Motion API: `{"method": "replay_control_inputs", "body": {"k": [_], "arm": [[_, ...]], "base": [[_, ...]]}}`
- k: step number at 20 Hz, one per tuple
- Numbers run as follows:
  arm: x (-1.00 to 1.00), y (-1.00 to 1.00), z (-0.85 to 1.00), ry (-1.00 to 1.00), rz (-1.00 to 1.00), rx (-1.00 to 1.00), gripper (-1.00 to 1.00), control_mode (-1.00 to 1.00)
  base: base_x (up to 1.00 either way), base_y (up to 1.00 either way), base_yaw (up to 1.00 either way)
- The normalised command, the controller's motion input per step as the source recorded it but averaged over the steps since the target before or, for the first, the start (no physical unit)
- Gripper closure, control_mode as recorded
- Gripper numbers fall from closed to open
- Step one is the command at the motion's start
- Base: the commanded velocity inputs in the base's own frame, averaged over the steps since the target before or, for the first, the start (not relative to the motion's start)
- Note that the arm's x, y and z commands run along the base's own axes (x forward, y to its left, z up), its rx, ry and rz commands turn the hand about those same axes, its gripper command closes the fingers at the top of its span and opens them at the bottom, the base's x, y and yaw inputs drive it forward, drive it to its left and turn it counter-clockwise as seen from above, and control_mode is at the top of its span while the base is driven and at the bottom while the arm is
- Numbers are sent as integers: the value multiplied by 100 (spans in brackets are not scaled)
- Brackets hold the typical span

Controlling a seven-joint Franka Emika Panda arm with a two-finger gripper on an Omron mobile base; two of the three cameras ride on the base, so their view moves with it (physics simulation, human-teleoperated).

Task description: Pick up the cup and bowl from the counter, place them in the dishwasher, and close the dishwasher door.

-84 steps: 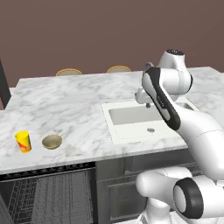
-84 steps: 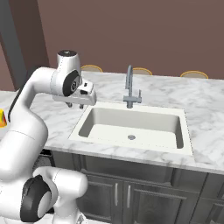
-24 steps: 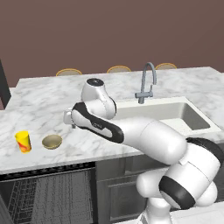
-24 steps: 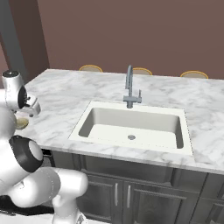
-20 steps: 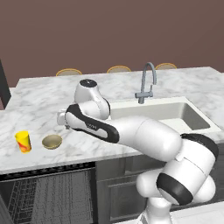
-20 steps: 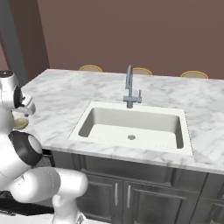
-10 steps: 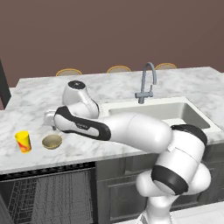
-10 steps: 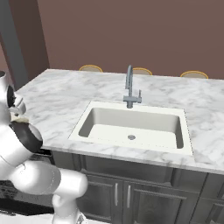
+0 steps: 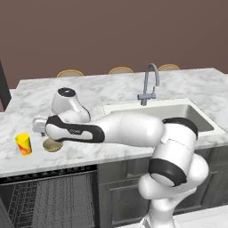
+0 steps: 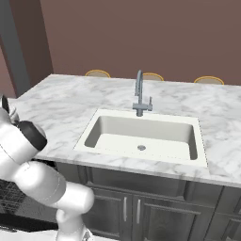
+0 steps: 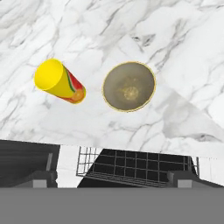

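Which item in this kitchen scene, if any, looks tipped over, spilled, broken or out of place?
Nothing stands out. The cup stands upright on the counter beside the bowl, which sits level and empty; nothing is spilled. The dishwasher below is open with its racks showing, as the job needs. The gripper hangs open above both.

- Cup [image 11: 59, 81]: yellow with red-orange blotches.
- Bowl [image 11: 129, 86]: tan-olive, pale rim.
- Table [image 11: 131, 26]: white marble, grey veins.
- Dishwasher [image 9: 49, 200]: black, grey racks.

Yellow cup [image 11: 59, 81] upright beside bowl [image 11: 129, 86]; dishwasher [image 9: 49, 198] open
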Motion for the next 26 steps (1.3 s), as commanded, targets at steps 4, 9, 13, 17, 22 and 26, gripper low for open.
{"method": "replay_control_inputs", "body": {"k": [4, 9, 13, 17, 22, 26], "arm": [[10, 39, -11, 0, 0, 0, -100, -100], [15, 33, -12, 0, 0, 0, -100, -100], [19, 35, -16, 0, 0, 0, -100, -100], [23, 36, -16, 0, 0, 0, -100, -100], [30, 31, -14, 0, 0, 0, -100, -100], [38, 24, -6, 0, 0, 0, -100, -100]], "base": [[0, 0, 0], [0, 0, 0], [0, 0, 0], [0, 0, 0], [0, 0, 0], [0, 0, 0]]}}
